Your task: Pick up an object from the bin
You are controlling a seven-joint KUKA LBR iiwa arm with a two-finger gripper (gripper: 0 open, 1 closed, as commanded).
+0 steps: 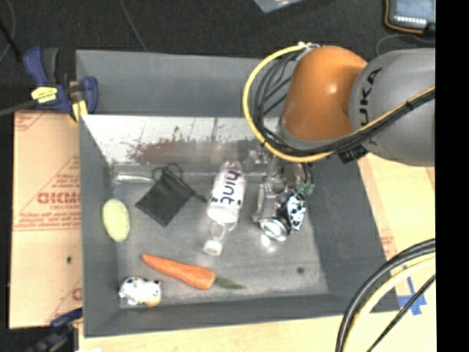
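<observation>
Camera view shows me the gripper (pixel 277 220) low near the right wall of the bin (pixel 344 226), right against a small black-and-white toy (pixel 294 213) beside the clear bottle (pixel 226 196), probably chosen because it lies apart, though I cannot tell whether it is clenched or released.
</observation>
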